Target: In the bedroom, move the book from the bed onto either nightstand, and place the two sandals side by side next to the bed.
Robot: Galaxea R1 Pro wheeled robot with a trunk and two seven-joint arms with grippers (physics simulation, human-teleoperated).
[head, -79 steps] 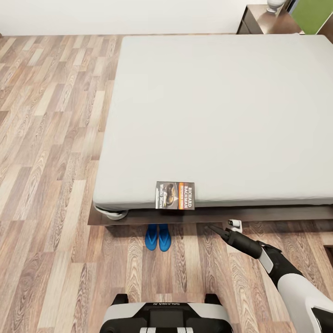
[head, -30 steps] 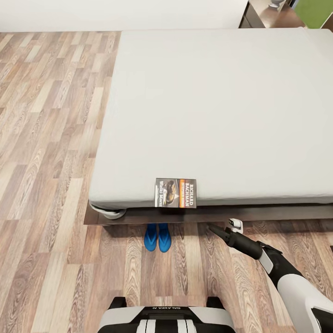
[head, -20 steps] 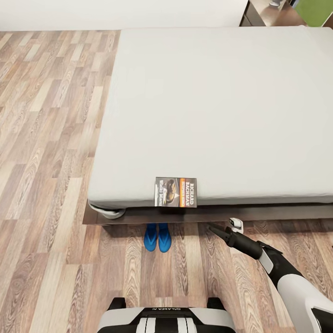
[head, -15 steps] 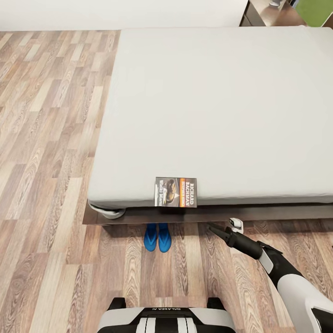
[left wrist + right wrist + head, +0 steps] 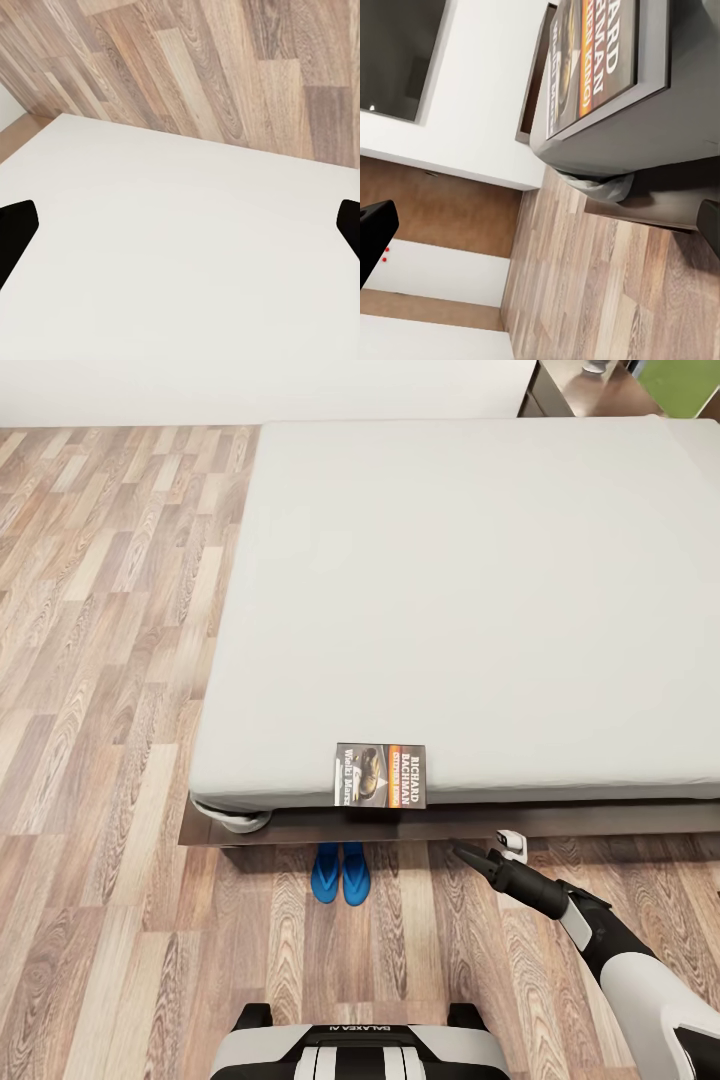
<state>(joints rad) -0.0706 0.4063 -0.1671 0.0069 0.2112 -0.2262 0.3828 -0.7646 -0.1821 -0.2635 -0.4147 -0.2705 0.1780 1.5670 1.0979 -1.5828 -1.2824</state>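
Starting nearest to you, your right gripper hangs low over the floor, just short of the bed frame, its two fingers spread and holding nothing; the left gripper is likewise spread wide and empty, looking down on a pale flat surface. Just left of the right gripper, the two blue sandals lie side by side, touching, heels tucked under the bed's near edge.

Above them the book lies flat on the bed, right at the near edge of the mattress. It looks fairly thick and stiff, with a smooth cover that may slide on the sheet. You would likely do best pinching it across the near edge, where it reaches the mattress lip.

Far right, past the bed's corner, stands a nightstand.
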